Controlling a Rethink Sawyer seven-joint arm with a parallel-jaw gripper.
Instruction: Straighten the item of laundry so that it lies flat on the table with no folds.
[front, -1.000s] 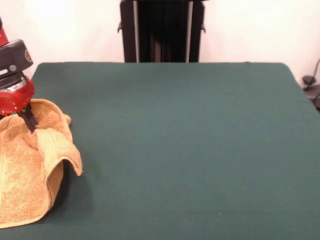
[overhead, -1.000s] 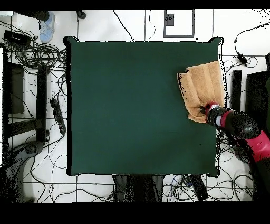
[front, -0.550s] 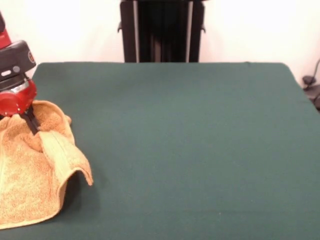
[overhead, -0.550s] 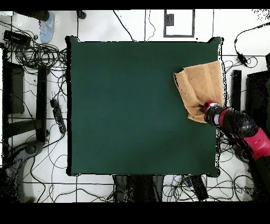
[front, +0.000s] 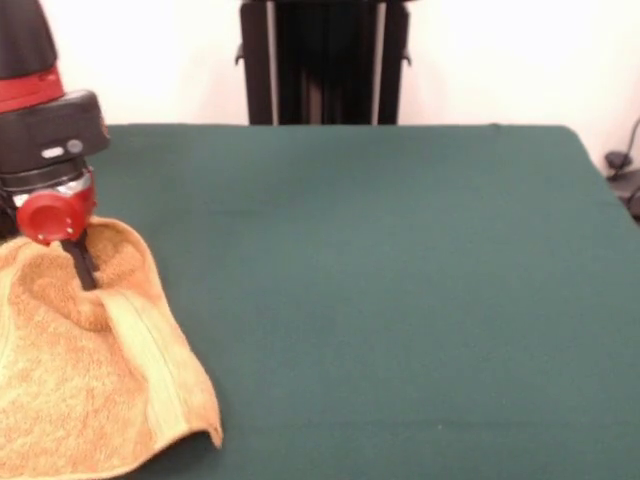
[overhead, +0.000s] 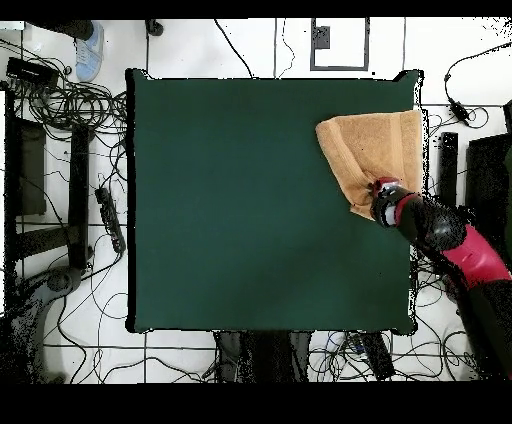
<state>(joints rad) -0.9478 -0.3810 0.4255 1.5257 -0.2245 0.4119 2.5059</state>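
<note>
The orange-tan terry towel (front: 90, 390) lies at the left edge of the dark green table (front: 380, 280) in the front view. It lies near the upper right corner in the overhead view (overhead: 370, 150). One corner is pulled up into a peak and a ribbed band runs down its right side. My gripper (front: 82, 268) is shut on that raised part of the towel, just above the table. In the overhead view my gripper (overhead: 383, 200) sits at the towel's lower edge, with the red and black arm reaching in from the lower right.
A black stand (front: 322, 60) stands behind the table's far edge. Cables and equipment (overhead: 60, 180) lie on the floor beside the table. The table's right edge (overhead: 416, 200) runs close by the towel and arm in the overhead view.
My gripper has moved toward the table's middle, dragging the towel with it. The towel has spread wider and its folded flap has opened out.
</note>
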